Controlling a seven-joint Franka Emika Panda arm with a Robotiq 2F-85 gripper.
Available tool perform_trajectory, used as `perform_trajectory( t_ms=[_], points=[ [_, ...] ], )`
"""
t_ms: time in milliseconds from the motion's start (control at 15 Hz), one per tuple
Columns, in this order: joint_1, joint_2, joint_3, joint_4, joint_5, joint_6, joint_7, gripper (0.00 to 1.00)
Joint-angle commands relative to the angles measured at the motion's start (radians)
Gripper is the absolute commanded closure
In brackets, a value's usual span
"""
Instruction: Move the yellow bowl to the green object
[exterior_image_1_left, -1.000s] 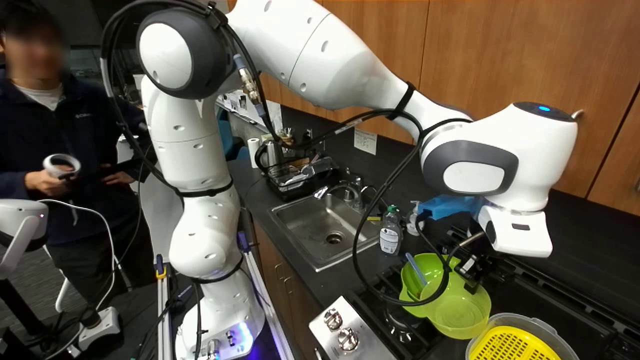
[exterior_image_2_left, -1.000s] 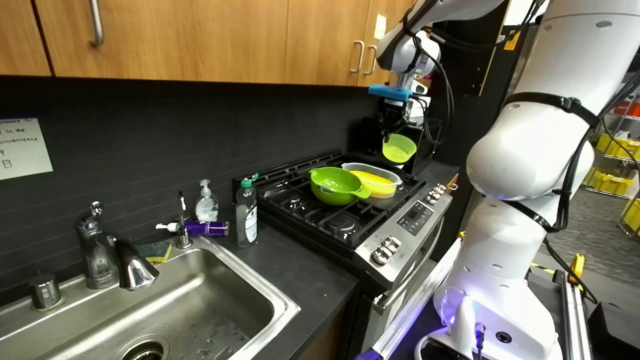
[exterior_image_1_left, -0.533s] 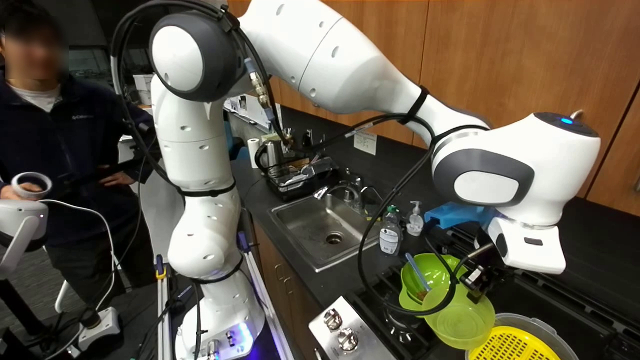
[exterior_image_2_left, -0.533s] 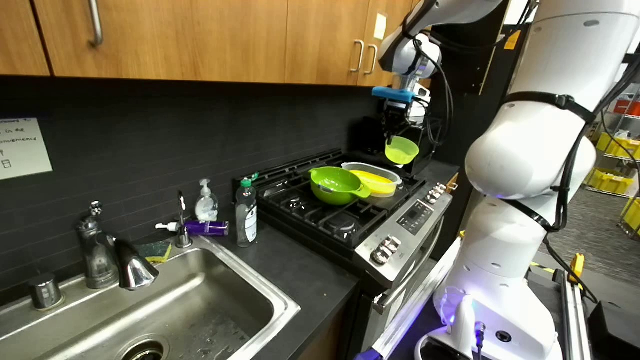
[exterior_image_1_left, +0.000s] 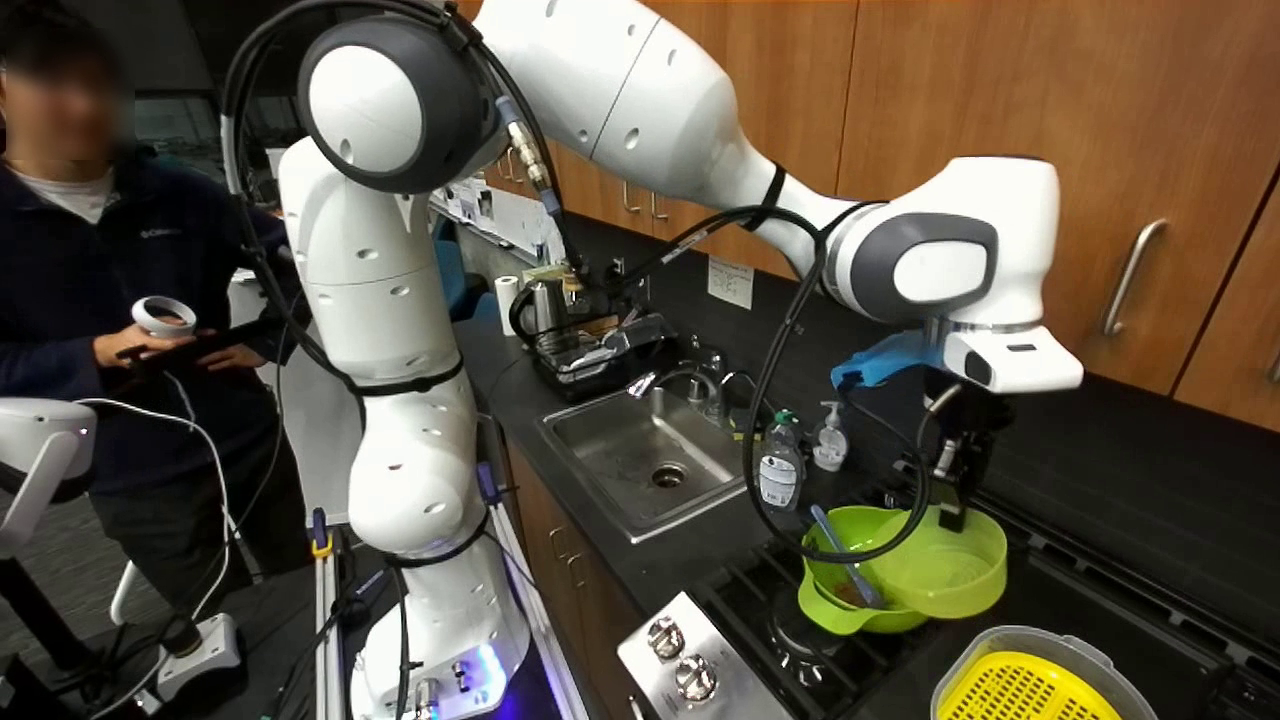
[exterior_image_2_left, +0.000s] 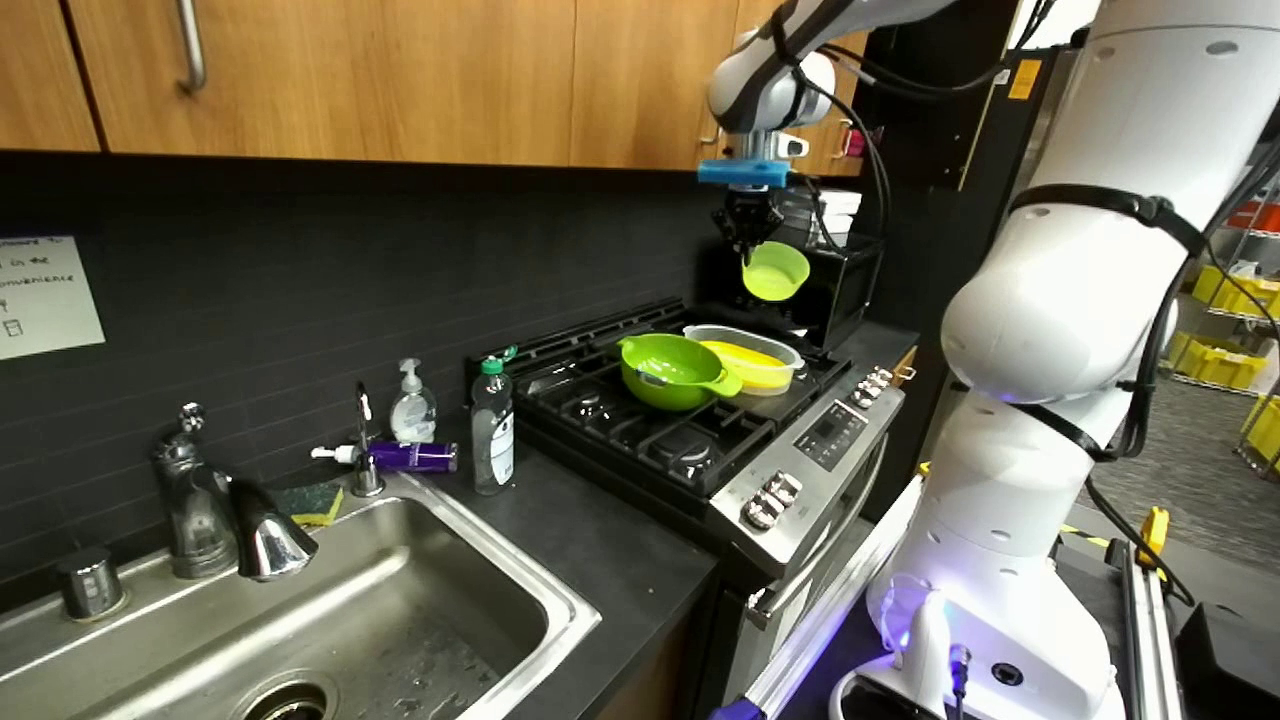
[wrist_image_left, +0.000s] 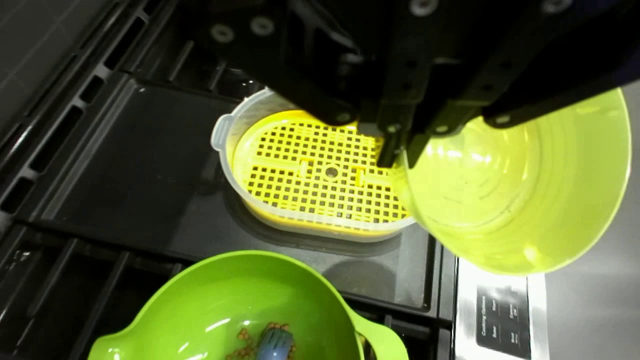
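Evidently, the transport step is in hand: the yellow-green bowl (wrist_image_left: 480, 195) is held tilted above the surface (wrist_image_left: 140, 165), its rim pinched by the tool (wrist_image_left: 401, 152), and must next be brought to the green dish (wrist_image_left: 265, 285).

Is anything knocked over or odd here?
Yes: a purple pump bottle lies on its side by the sink, while the green-capped bottle nearby stands upright. The yellow-green bowl hangs tilted by its rim from the gripper.

Reads "Cooking Options" on the panel (wrist_image_left: 503, 320), "in the" and "convenience" on the note (exterior_image_2_left: 50, 302), blurs on the green-capped bottle (exterior_image_2_left: 493, 432).
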Motion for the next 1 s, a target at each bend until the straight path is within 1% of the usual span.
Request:
perform_trajectory(
  t_ms=[0,133,333,533,733,933],
  points=[
    [0.047,-0.089,0.07,-0.056,-0.154,0.004,0.06,0.99],
    [0.063,-0.111,0.108,-0.07,-0.217,0.003,0.073,0.99],
    [0.081,-0.139,0.154,-0.093,-0.267,0.004,0.05,0.99],
    [0.098,-0.157,0.2,-0.11,-0.343,-0.004,0.054,0.99],
    [0.115,-0.171,0.24,-0.127,-0.419,-0.01,0.046,0.99],
    [0.136,-0.185,0.266,-0.144,-0.467,-0.01,0.017,0.99]
  ],
)
